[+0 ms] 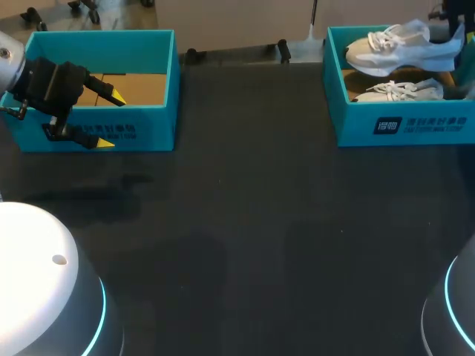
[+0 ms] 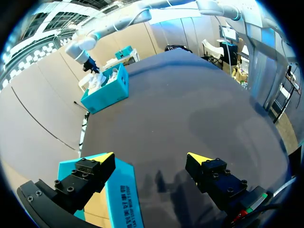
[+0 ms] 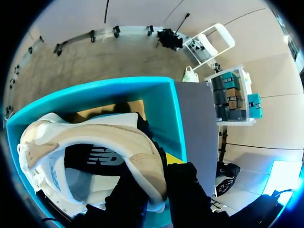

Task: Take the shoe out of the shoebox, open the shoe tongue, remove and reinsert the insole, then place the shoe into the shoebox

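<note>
Gripping raised shoe (image 1: 401,46) over right shoebox (image 1: 356,122): right claw (image 3: 157,183); second shoe (image 1: 401,91) inside; left claw (image 1: 111,120) wide, straddling left shoebox (image 1: 148,126) wall.

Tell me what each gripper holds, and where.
The right gripper grips the upper shoe, apparently at its heel end; the left gripper is open, holding nothing.

Dark table (image 1: 252,237) (left shoebox (image 1: 148,130), right shoebox (image 1: 356,122))
</note>
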{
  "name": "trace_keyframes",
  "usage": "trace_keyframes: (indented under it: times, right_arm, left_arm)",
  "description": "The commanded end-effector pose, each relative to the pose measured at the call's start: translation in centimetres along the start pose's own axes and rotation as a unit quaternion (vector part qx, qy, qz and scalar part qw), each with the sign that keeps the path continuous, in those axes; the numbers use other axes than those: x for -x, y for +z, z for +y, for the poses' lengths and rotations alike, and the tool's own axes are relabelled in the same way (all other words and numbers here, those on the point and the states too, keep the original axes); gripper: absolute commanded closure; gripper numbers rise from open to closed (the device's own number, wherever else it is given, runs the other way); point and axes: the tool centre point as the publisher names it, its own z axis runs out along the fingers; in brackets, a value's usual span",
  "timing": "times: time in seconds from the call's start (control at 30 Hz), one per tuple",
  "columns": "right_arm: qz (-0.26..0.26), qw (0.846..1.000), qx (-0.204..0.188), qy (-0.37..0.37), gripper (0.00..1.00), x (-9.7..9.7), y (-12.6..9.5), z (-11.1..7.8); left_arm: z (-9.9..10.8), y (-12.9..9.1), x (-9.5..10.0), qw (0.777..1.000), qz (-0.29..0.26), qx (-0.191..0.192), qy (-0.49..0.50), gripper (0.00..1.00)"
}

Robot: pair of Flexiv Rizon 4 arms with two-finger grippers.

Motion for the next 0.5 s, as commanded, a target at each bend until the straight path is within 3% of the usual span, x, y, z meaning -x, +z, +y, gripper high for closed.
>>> trace_keyframes:
  times: [0.03,0.5]
  right_arm:
    - [-0.008,1.0,-0.003,0.006,1.0,-0.2,1.0,0.7]
    - [-0.008,1.0,-0.006,0.006,1.0,-1.1,3.0,1.0]
  left_arm:
    - [0.0,0.0,0.0,1.0,0.001,0.002,0.0,0.0]
    - [0.0,0.0,0.0,1.0,0.001,0.002,0.0,0.0]
